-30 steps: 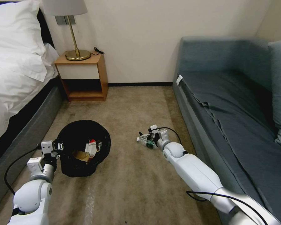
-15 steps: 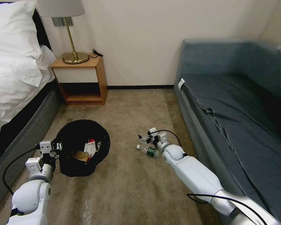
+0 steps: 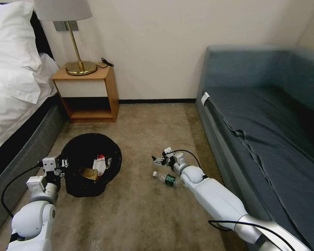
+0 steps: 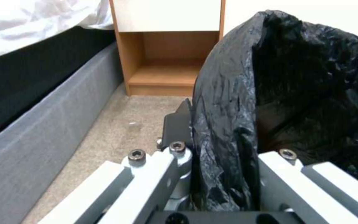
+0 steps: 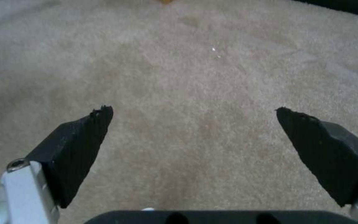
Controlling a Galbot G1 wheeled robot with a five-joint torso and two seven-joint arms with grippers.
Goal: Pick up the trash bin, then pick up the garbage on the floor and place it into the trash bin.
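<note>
The trash bin (image 3: 81, 153), lined with a crinkly black bag, hangs just over the carpet at the left. My left gripper (image 3: 61, 163) is shut on its left rim; in the left wrist view the bag's (image 4: 228, 102) folded edge sits between the fingers (image 4: 178, 124). Inside lie a red-and-white packet (image 3: 101, 163) and crumpled brown paper (image 3: 87, 173). A small clear bottle with a green label (image 3: 166, 179) lies on the carpet. My right gripper (image 3: 157, 161) hovers open just beyond it, with bare carpet between its black fingers (image 5: 79, 140).
A bed (image 3: 14, 87) with a grey base runs along the left, and a blue-grey sofa (image 3: 261, 122) along the right. A wooden nightstand (image 3: 85, 92) with a brass lamp (image 3: 76, 66) stands against the far wall. Carpet (image 3: 146, 132) lies open between them.
The whole view has shifted, so the camera moved. My right gripper was higher a second ago; it now hovers lower, open, with the bottle on the carpet.
</note>
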